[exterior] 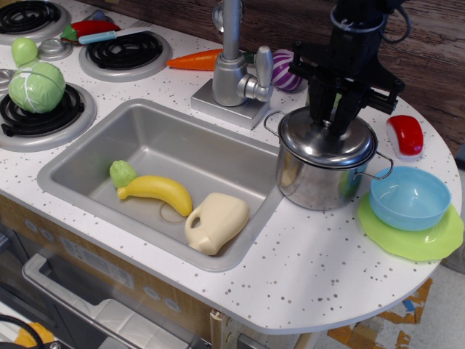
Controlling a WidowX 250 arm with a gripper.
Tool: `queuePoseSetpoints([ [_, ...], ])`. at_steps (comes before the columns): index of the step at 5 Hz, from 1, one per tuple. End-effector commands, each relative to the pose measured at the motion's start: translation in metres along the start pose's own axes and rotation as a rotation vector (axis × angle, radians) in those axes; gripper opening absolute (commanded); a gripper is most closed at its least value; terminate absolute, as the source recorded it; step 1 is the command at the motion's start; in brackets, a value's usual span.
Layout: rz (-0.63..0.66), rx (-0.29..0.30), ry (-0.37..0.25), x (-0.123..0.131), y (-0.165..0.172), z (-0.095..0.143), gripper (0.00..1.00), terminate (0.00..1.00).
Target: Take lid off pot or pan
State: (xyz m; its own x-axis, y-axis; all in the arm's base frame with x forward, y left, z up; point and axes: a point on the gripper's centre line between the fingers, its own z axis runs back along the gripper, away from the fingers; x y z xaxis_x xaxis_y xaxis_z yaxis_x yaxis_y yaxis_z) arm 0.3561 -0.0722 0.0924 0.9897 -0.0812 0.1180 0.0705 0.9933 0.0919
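Observation:
The shiny steel pot (pixel 320 178) stands on the counter to the right of the sink, wire loop handles at its left and right. The round domed steel lid (pixel 323 145) sits on it, seemingly raised slightly at the left. My black gripper (pixel 331 125) comes down from above onto the lid's centre. Its fingers (pixel 343 116) are closed together around the small knob, which they mostly hide.
A light-blue bowl (pixel 409 198) on a green plate (pixel 418 240) sits right of the pot. A red item (pixel 407 135) lies behind. The faucet (pixel 232 69) and purple vegetable (pixel 286 70) are left-behind. The sink (pixel 163 145) holds a banana and a cream jug.

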Motion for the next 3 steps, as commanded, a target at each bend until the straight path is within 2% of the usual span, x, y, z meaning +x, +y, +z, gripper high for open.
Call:
queuePoseSetpoints([
  [1,0.069,0.029,-0.016,-0.012,-0.005,0.054,0.0,0.0],
  [2,0.131,0.001,-0.003,-0.041,-0.003,0.043,0.0,0.0],
  [3,0.175,-0.027,-0.015,-0.068,-0.006,0.025,0.0,0.0],
])
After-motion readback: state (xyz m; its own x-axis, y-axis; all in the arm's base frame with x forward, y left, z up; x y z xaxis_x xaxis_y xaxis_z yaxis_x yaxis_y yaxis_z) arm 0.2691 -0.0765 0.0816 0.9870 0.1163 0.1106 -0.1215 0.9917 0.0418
